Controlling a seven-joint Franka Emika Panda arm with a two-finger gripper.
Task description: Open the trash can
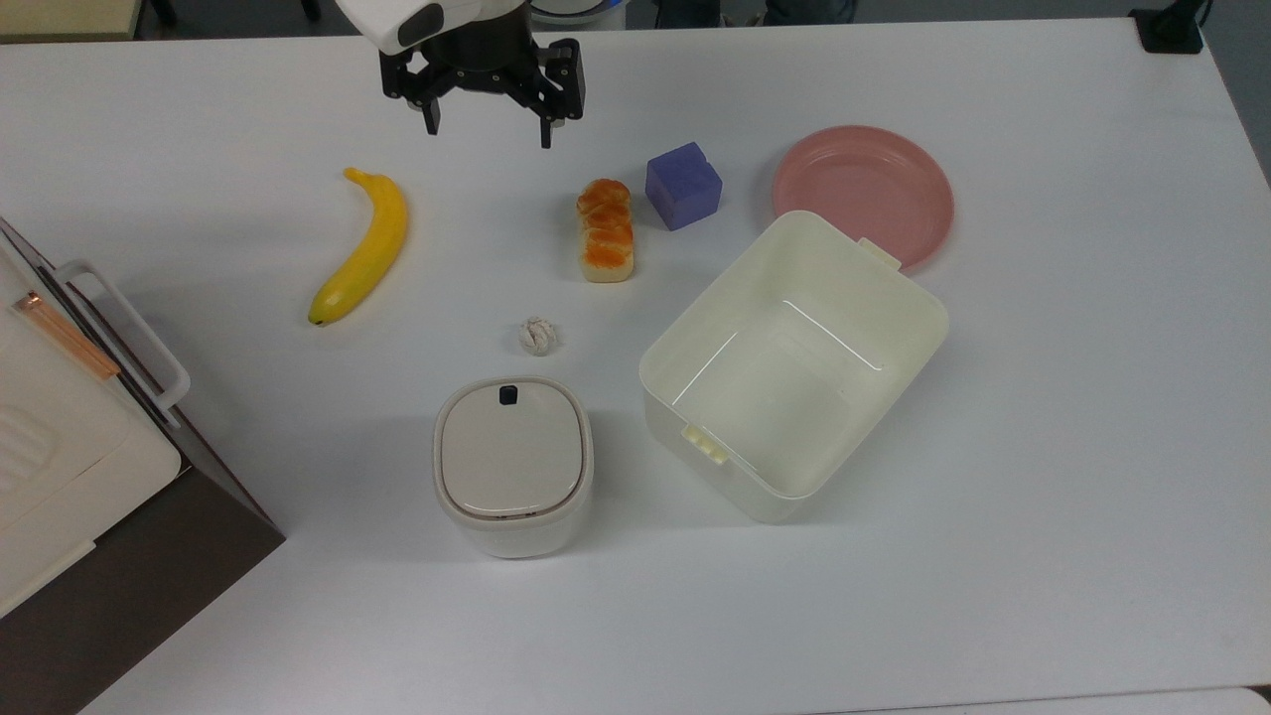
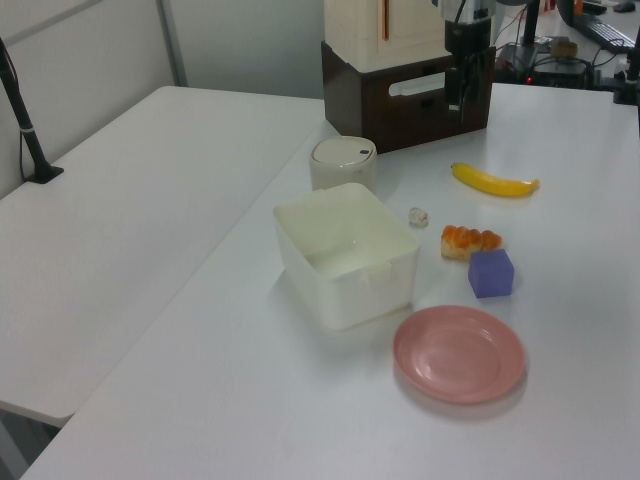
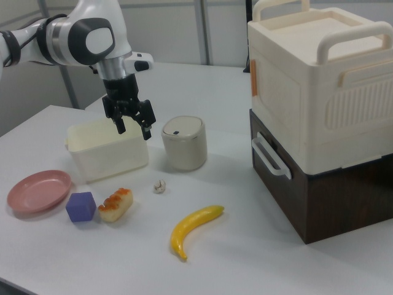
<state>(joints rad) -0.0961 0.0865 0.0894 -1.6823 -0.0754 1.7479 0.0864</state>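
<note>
So, containers first: the trash can (image 1: 513, 465) sits on the white table (image 1: 1043, 447) with its beige lid (image 1: 510, 449) shut flat and the little dark button (image 1: 508, 395) at the rim. In the top view it's just left of the big cream tub (image 1: 792, 362), apart from it, and I can see right down to the tub's bare floor. The pink plate (image 1: 864, 194) tucks in behind the tub's far corner and has nothing on it either.

My gripper (image 1: 489, 127) hangs above the table at the far edge in the top view, well away from the can, fingers spread and holding nothing. In the right view the arm (image 3: 92, 37) reaches in from the right view's left, and the gripper (image 3: 133, 130) points down in front of the tub.

A banana (image 1: 363, 246), a bread roll (image 1: 606, 229), a purple cube (image 1: 683, 185) and a small whitish ball (image 1: 537, 336) lie between gripper and can.
</note>
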